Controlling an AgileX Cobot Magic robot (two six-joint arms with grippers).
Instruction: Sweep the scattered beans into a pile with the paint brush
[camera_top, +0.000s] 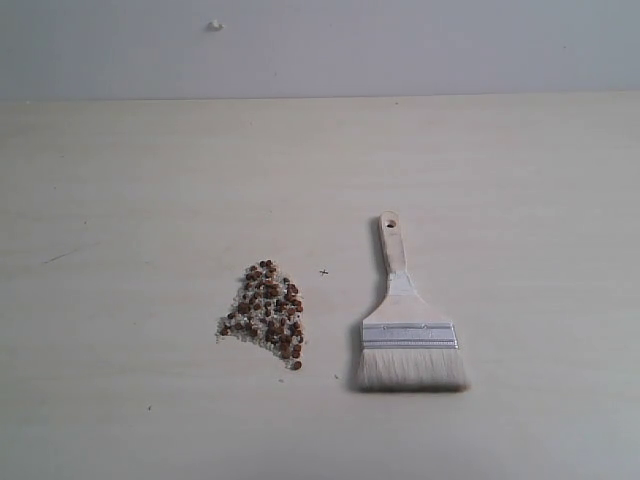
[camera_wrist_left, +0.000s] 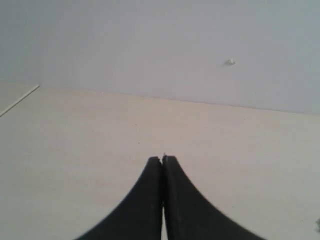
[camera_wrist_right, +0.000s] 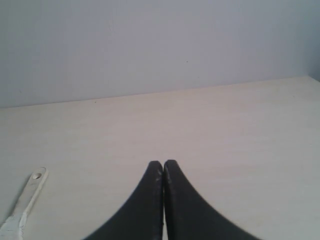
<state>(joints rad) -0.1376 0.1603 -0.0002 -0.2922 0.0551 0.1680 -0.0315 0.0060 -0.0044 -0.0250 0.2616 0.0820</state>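
Left gripper (camera_wrist_left: 162, 159), right gripper (camera_wrist_right: 163, 162) closed, empty; paint brush (camera_top: 408, 330) lies beside pile (camera_top: 268, 315), apart; open table (camera_top: 120, 200) all round.

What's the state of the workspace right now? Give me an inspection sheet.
Surface: pale wood-grain table, with a faint dark scratch towards its left.
Job's things: beans in one loose heap with a few strays at its edge; paint brush lying flat to their right in the exterior view, apart from them, ungripped.
Clutter: tiny dark cross-shaped mark between beans and paint brush.
Grippers: left gripper shut, empty; right gripper shut, empty, with the brush handle's end in its view.
Cables: nothing seen.
Surroundings: plain grey wall with one small white bump.
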